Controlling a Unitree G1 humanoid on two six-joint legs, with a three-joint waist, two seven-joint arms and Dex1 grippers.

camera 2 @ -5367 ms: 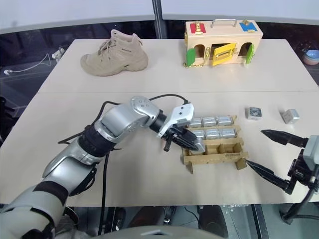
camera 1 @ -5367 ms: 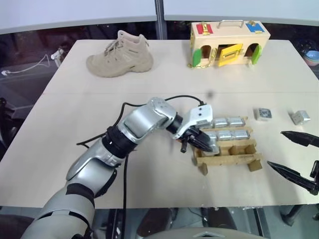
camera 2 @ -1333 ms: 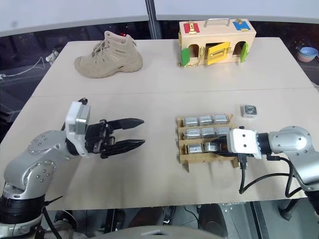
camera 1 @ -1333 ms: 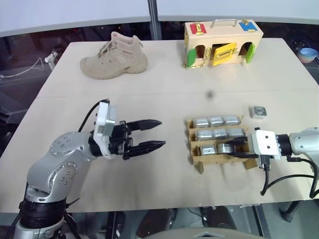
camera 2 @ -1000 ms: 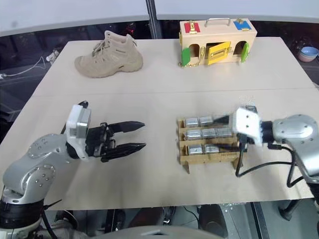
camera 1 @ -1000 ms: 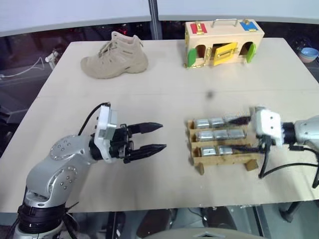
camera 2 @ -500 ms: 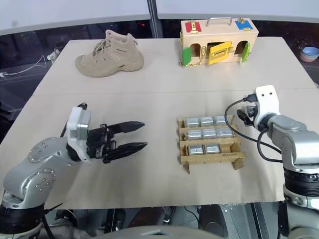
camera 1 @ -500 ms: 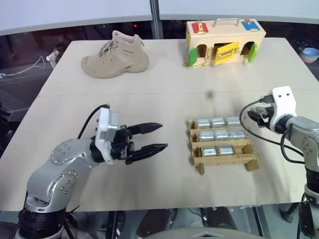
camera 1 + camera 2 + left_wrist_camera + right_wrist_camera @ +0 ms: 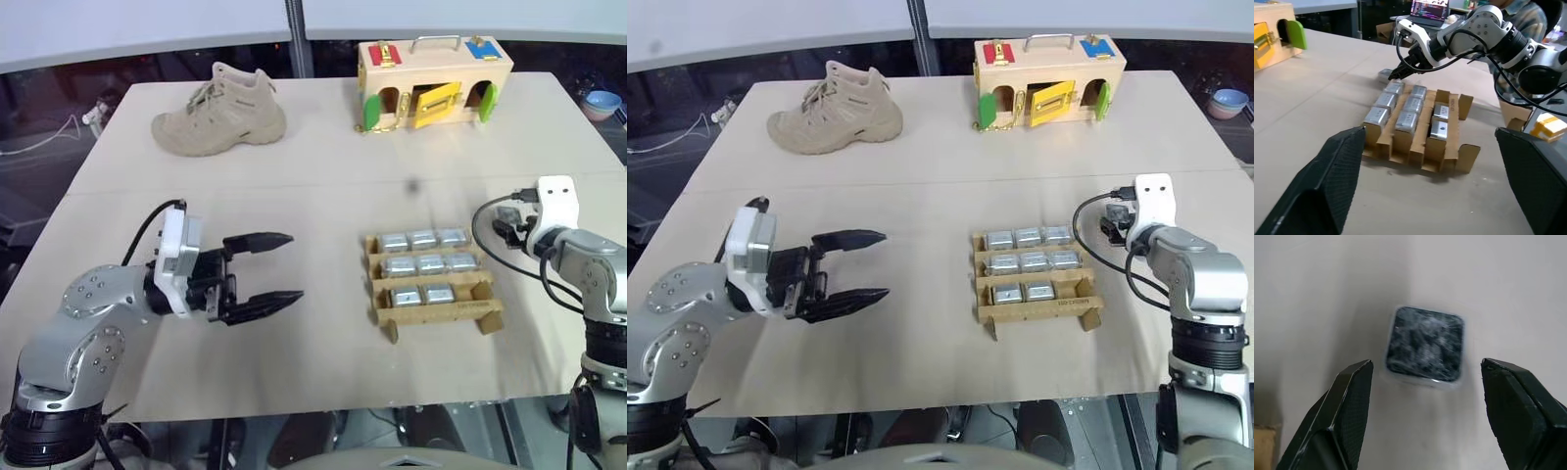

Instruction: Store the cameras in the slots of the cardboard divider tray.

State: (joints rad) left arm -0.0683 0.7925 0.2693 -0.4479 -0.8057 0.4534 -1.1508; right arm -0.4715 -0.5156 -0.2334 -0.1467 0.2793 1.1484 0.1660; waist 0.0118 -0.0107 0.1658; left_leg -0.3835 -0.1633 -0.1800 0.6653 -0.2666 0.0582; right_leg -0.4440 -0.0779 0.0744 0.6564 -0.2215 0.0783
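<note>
The cardboard divider tray [image 9: 446, 315] sits right of the table's middle. Several silver cameras [image 9: 424, 264] lie in its slots; the front right slot is empty. One loose camera [image 9: 1425, 345], dark face up, lies on the table just right of the tray. My right gripper [image 9: 1426, 363] hangs open over it with a finger on each side, not touching. The left wrist view shows that gripper [image 9: 1396, 73] reaching down beside the tray [image 9: 1469, 152]. My left gripper [image 9: 294, 266] is wide open and empty, well left of the tray, pointing toward it.
A tan boot [image 9: 220, 110] stands at the back left. A pale wooden box with coloured latches [image 9: 434, 73] stands at the back, beyond the tray. Bare table lies between my left gripper and the tray. A seated person [image 9: 1528, 14] shows behind the table.
My right gripper left the tray's front row, rose and swung right, and now points down over the loose camera. My left gripper spread its fingers wider and drew slightly left.
</note>
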